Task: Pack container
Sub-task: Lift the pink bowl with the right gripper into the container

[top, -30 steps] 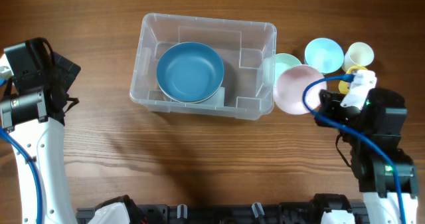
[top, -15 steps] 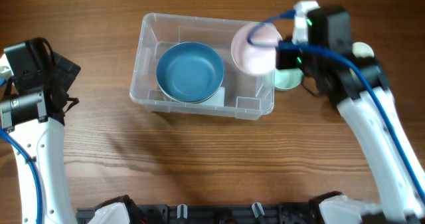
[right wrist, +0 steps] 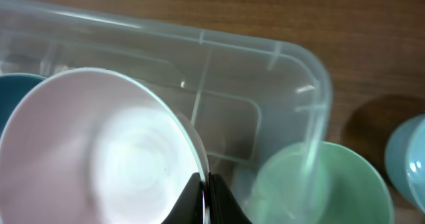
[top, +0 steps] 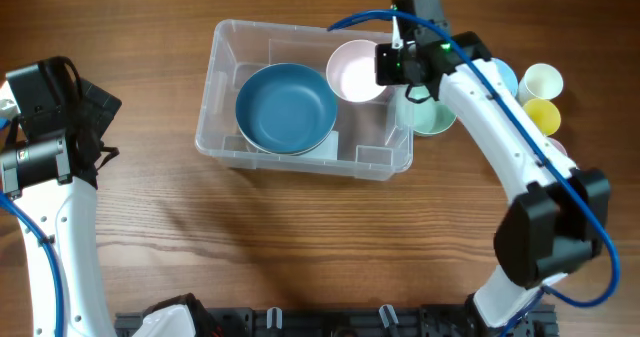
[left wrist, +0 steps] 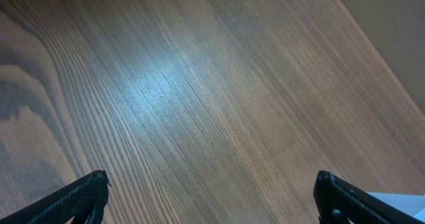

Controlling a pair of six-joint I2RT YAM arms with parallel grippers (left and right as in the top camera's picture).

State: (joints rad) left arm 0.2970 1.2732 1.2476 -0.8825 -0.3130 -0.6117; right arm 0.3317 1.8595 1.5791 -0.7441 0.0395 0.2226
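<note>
While the right hand (right wrist: 204,196) is pinching the rim of a pink bowl (top: 356,69), the left hand (left wrist: 212,201) is hanging wide open and empty.

The container (top: 372,155) is sitting near the middle of the wooden worktop (top: 250,247), and a blue bowl (top: 285,107) is lying in its left half. The right hand's fingers are pressing tight together on the pink bowl's edge and holding it over the container's right end, by the far wall; whether it is touching the base I cannot tell. A green bowl (top: 435,119) is resting just outside the container's right wall, with a light blue bowl (top: 503,75), a cream cup (top: 541,80) and a yellow cup (top: 541,116) lying beyond it. The left hand is hovering over bare wood at the worktop's left side, well apart from the container.
</note>
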